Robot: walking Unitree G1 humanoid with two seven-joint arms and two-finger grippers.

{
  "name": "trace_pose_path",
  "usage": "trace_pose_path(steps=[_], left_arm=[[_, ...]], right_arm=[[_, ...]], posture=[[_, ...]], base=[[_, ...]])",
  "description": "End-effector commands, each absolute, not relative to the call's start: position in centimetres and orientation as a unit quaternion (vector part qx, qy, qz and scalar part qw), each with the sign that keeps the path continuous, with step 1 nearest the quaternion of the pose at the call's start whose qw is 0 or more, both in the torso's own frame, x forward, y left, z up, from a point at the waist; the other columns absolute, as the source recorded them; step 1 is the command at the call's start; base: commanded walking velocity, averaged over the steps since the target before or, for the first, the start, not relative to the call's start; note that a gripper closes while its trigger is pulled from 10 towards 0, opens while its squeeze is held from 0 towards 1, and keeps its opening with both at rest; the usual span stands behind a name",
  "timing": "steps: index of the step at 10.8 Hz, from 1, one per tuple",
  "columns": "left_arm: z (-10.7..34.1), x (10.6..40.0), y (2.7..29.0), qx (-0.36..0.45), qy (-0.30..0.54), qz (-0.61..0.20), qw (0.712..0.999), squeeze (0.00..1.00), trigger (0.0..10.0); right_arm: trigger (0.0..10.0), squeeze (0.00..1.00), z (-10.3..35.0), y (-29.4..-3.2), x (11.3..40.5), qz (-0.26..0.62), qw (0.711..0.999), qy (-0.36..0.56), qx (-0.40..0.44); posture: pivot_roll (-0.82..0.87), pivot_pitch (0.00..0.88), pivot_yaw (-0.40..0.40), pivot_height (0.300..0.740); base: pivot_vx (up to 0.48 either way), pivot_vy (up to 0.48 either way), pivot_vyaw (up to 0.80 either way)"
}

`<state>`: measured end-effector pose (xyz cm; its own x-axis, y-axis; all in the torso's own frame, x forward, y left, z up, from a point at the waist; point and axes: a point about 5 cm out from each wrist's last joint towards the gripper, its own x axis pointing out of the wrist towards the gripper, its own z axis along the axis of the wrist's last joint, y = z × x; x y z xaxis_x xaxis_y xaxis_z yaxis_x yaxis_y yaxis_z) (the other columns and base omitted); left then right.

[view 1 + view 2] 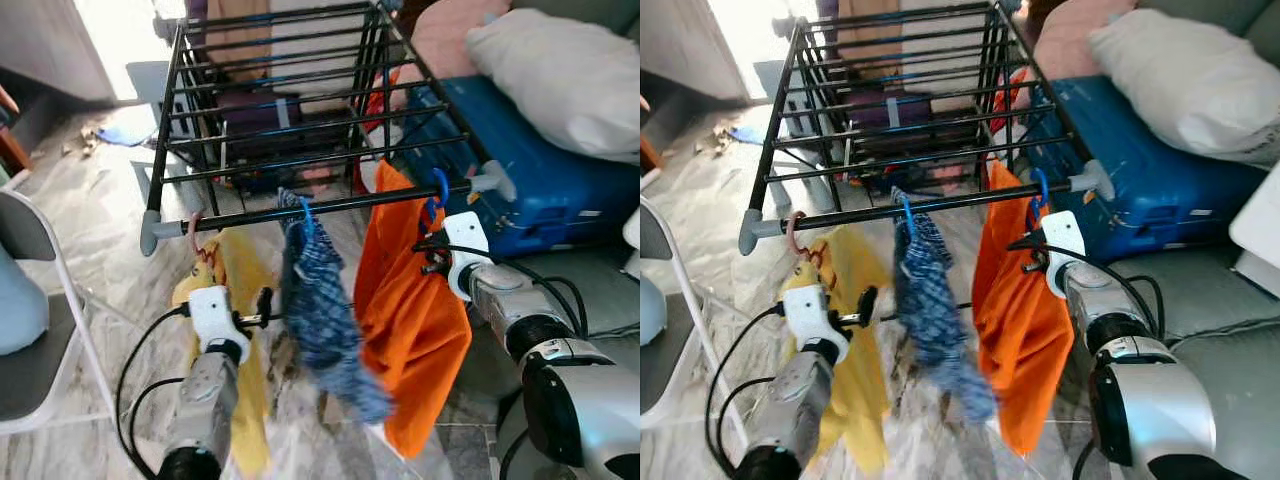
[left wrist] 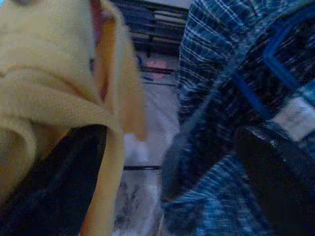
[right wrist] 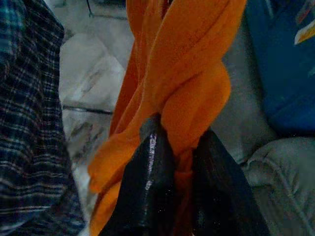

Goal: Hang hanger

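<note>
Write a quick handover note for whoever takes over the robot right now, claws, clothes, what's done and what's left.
Right claw: shut on the orange garment, just below its blue hanger hook, which sits over the front bar of the drying rack.
Left claw: open, held between the yellow garment and the blue plaid garment, gripping neither.
Done: all three garments hang from the front bar.
Left: release the orange garment and draw the right arm back.

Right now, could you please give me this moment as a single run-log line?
right gripper: shut on orange garment | blue hanger hook: over rack rail | left gripper: open between yellow garment and plaid garment
</note>
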<state>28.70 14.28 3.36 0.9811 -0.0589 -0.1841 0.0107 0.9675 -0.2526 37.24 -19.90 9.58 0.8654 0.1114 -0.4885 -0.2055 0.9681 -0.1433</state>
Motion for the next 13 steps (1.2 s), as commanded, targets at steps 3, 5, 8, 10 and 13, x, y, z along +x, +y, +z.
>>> trace_pose_path(steps=[3,5,8,10,13], left_arm=[[3.5,28.4,14.8,-0.122,0.096,-0.014,0.988,0.00,10.0],[3.8,28.5,14.7,-0.120,0.097,-0.021,0.988,0.00,10.0],[3.9,28.7,14.4,-0.120,0.100,-0.026,0.987,0.00,10.0],[3.8,28.7,14.2,-0.122,0.104,-0.027,0.987,0.00,10.0],[3.6,28.7,14.1,-0.123,0.110,-0.025,0.986,0.00,10.0]], right_arm=[[10.0,0.00,10.3,-19.6,37.8,0.060,0.965,0.246,-0.067],[10.0,0.00,9.8,-20.6,37.4,0.023,0.967,0.249,-0.048],[10.0,1.00,9.4,-21.1,37.0,0.021,0.966,0.255,-0.039],[10.0,1.00,8.8,-21.3,36.7,0.022,0.965,0.259,-0.039],[10.0,1.00,8.5,-22.1,36.3,0.013,0.964,0.260,-0.049]], posture=[[-0.13,0.000,0.071,0.740],[-0.13,0.000,0.085,0.740],[-0.14,0.000,0.088,0.740],[-0.14,0.000,0.087,0.740],[-0.15,0.000,0.087,0.740]], base=[[0.000,0.000,0.00],[0.000,0.000,0.00],[0.000,0.000,0.00],[0.000,0.000,0.00],[0.000,0.000,0.00]])
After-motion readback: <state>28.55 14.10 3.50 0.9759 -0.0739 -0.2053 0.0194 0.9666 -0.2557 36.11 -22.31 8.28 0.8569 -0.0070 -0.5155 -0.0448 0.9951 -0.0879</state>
